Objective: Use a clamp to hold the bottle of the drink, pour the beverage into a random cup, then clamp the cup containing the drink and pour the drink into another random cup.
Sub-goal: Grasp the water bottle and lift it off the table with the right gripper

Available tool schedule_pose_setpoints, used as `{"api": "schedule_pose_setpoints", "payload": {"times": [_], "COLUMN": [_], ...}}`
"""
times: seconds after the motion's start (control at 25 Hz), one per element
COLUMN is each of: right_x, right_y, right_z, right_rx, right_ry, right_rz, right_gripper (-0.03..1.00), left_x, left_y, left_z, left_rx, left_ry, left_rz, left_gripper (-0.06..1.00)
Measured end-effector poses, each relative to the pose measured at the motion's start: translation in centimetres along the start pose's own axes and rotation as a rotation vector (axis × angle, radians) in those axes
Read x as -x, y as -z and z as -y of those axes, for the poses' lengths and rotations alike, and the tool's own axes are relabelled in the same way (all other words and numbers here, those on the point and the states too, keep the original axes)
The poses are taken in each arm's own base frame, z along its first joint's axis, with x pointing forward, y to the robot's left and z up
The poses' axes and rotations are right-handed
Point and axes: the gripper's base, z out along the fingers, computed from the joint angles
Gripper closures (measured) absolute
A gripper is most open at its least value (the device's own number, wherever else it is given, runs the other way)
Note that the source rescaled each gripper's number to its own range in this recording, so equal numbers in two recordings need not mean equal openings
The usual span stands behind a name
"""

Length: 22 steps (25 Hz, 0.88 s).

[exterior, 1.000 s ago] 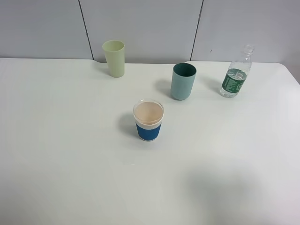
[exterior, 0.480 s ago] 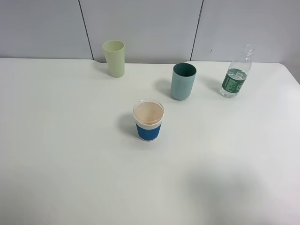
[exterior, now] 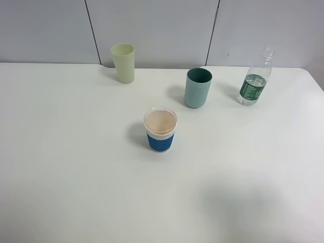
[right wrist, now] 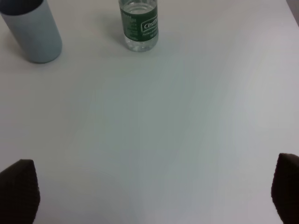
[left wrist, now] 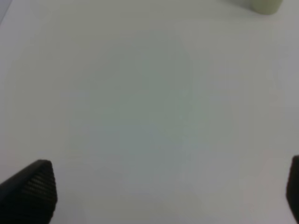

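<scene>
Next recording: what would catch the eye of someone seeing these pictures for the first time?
A cup with a blue sleeve stands alone near the middle of the white table, open and upright. Behind it to the right is a teal cup, and further right a clear bottle with a green label near the table's far edge. A pale green cup stands at the back left, by the wall.

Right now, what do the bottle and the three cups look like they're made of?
The bottle: probably clear plastic; see-through walls, glossy green label. The teal cup and pale green cup: likely matte plastic, opaque and evenly coloured, though ceramic is possible. The blue-banded cup: looks like paper or thin plastic, whitish rim above a blue band; hard to tell.
</scene>
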Motion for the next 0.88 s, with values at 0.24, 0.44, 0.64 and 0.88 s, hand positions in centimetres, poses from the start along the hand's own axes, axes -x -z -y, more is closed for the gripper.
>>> {"api": "schedule_pose_setpoints", "payload": {"times": [0.24,0.44,0.64,0.88], "right_x": [0.00,0.00,0.00,0.00], "right_y": [0.00,0.00,0.00,0.00], "right_z": [0.00,0.00,0.00,0.01], "right_rx": [0.000,0.000,0.000,-0.001], "right_ry": [0.000,0.000,-0.001,0.000], "right_rz": [0.000,0.000,0.000,0.000], "right_gripper": [-0.03,-0.03,-0.03,-0.03], "left_x": [0.00,0.00,0.00,0.00], "left_y": [0.00,0.00,0.00,0.00], "left_z": [0.00,0.00,0.00,0.00], "left_rx": [0.000,0.000,0.000,0.000], "left_ry": [0.000,0.000,0.000,0.000], "left_rz": [0.000,0.000,0.000,0.000], "left_gripper": [-0.06,-0.06,-0.06,-0.06]}}
